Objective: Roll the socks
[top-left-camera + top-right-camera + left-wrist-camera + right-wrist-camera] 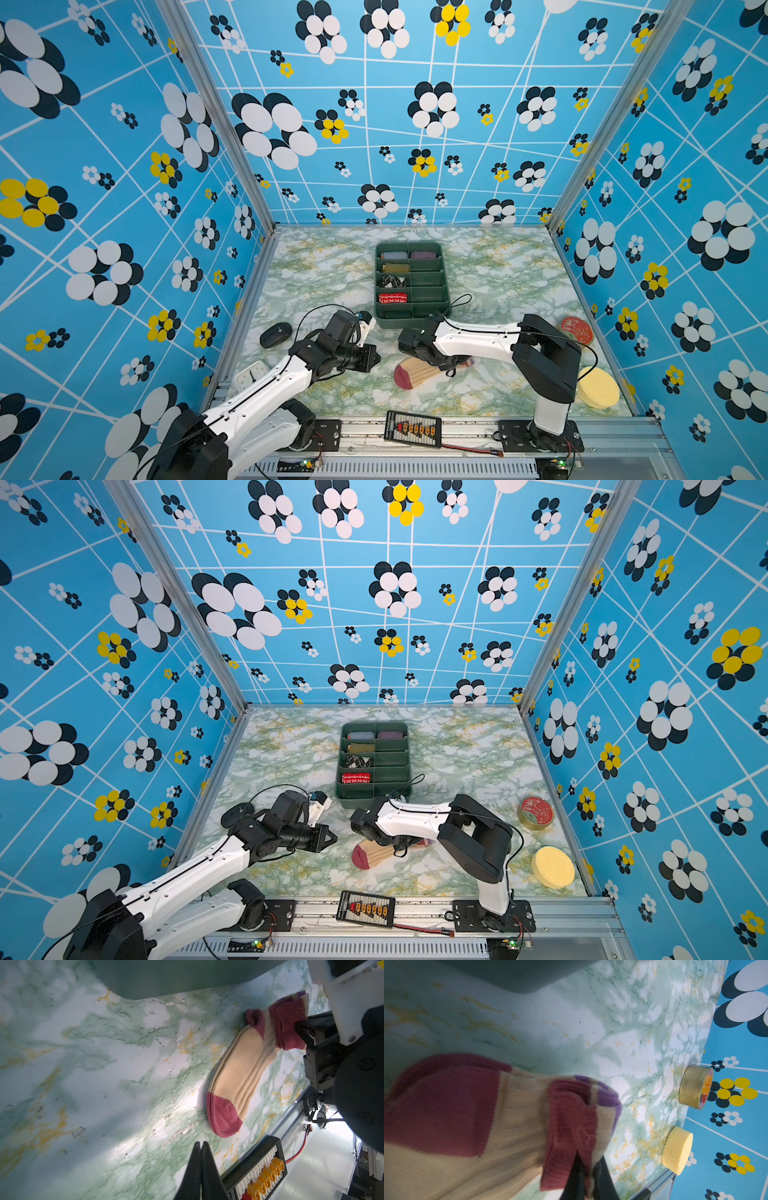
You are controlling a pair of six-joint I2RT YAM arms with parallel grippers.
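The socks (419, 372) (374, 855) lie stacked flat on the marbled table, dark red toe to the left, cream ribbed body running right. In the left wrist view the socks (239, 1072) have their cuff end folded back onto the cream leg. My right gripper (588, 1169) (451, 368) is shut on the dark red cuff (569, 1126), with purple stripes just behind it. My left gripper (201, 1144) (376, 359) (332, 839) is shut and empty, hovering just left of the toe without touching it.
A green divided tray (415, 322) stands behind both grippers, holding a red patterned roll (392, 297), a black-and-white roll (392, 281) and other rolls. A black mouse (275, 334) and white clock (251, 374) lie left; a red tin (575, 329) and yellow sponge (598, 386) right; a connector board (413, 428) at the front.
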